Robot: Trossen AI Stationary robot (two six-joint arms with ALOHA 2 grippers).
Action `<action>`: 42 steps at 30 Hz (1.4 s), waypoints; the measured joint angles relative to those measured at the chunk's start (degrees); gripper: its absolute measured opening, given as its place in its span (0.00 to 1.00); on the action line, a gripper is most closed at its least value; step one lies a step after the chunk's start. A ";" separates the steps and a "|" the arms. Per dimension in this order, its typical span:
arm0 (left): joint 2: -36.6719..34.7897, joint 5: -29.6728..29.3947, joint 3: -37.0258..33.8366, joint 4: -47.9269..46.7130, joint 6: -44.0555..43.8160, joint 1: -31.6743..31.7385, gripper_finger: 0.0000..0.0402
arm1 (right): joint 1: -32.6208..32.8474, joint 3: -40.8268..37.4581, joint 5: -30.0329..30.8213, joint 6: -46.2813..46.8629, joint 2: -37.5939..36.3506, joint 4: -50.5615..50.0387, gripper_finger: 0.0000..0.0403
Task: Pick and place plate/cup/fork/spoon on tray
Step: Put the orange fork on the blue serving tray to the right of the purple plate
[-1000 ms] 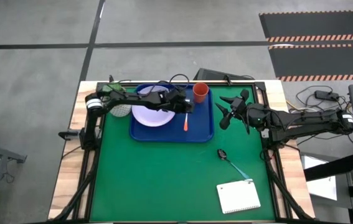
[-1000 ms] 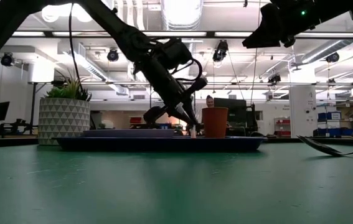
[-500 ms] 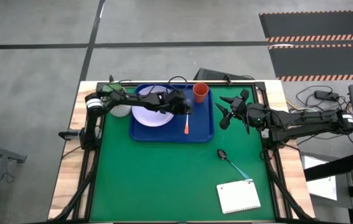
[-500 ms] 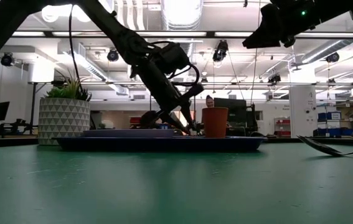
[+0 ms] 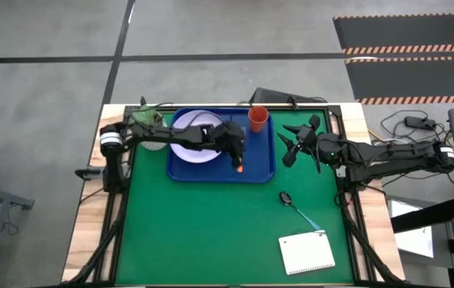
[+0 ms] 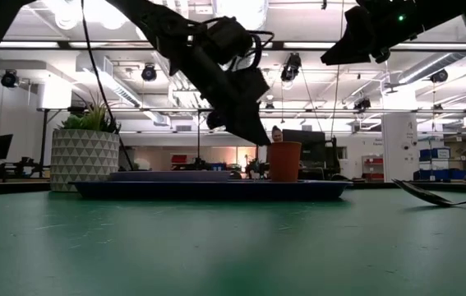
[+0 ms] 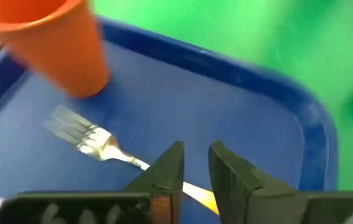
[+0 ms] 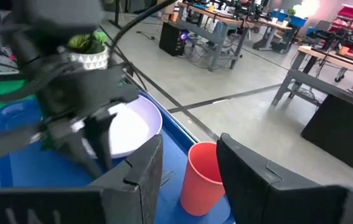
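Observation:
The blue tray (image 5: 220, 178) lies at the table's far middle. On it are the lavender plate (image 5: 188, 146), partly under my left arm, the orange-red cup (image 5: 258, 119) upright at the far right corner, and the fork (image 7: 92, 140) lying flat, its orange handle end (image 5: 240, 166) showing. My left gripper (image 5: 238, 154) hovers above the fork's handle, lifted clear of the tray (image 6: 245, 123), its fingers (image 7: 195, 171) a narrow gap apart and empty. The blue-handled spoon (image 5: 299, 208) lies on the green mat. My right gripper (image 5: 291, 146) waits open to the right of the tray.
A white spiral notepad (image 5: 307, 254) lies at the near right. A white pot with a green plant (image 6: 85, 156) stands just left of the tray. The green mat near the front edge is bare left of the notepad. Cables run behind the tray's far edge.
My left gripper has risen from low over the tray beside the cup and gone a little toward the table's near edge, ending above the fork's handle. The fork's handle, held up in that gripper before, has been let down onto the tray.

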 joint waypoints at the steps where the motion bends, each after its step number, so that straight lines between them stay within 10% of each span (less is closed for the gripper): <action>1: 0.61 -0.86 0.00 0.61 2.71 -0.49 0.11 | 0.00 0.00 0.00 0.01 0.00 -0.11 0.34; 27: 8.99 -12.48 -0.77 8.24 2.81 -1.39 0.00 | 0.00 0.00 -0.08 -0.34 0.04 -0.81 0.18; 42: -18.25 -13.26 -11.86 4.88 5.86 -13.36 0.00 | 0.13 1.80 -13.36 2.46 4.64 1.98 0.02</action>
